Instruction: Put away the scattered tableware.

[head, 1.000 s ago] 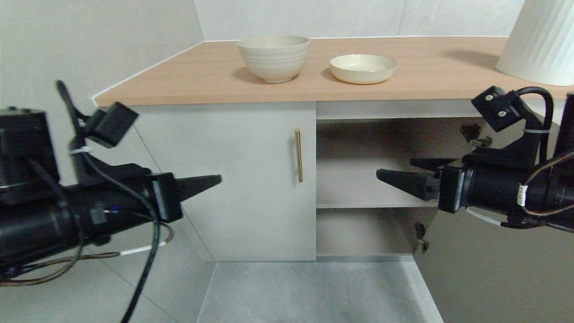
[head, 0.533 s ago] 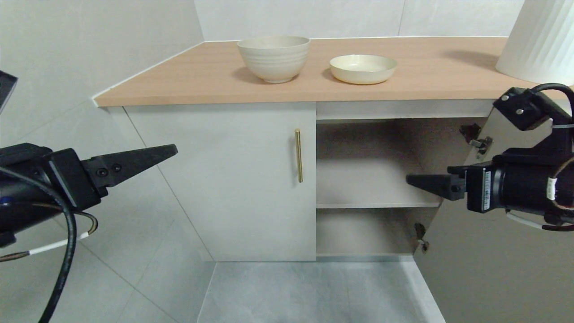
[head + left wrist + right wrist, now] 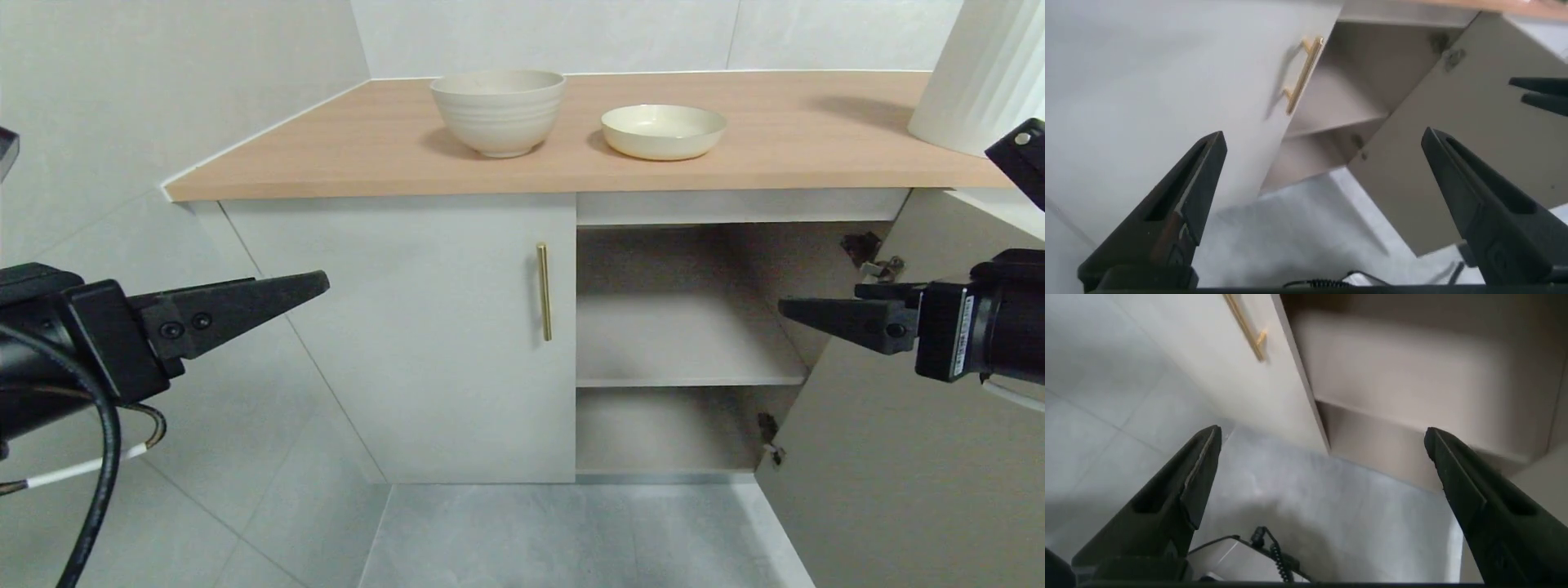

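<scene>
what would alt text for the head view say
A deep bowl and a shallow dish sit apart on a wooden counter, above a cabinet whose right door stands open, showing a shelf. The left claw and right claw hang in front at either side.

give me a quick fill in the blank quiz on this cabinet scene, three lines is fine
1. The deep bowl sits to the robot's ___ of the shallow dish.
2. The cabinet door with the gold handle is ___.
3. The left gripper and right gripper are both ___, holding nothing.
Missing words: left; closed; open.
</scene>
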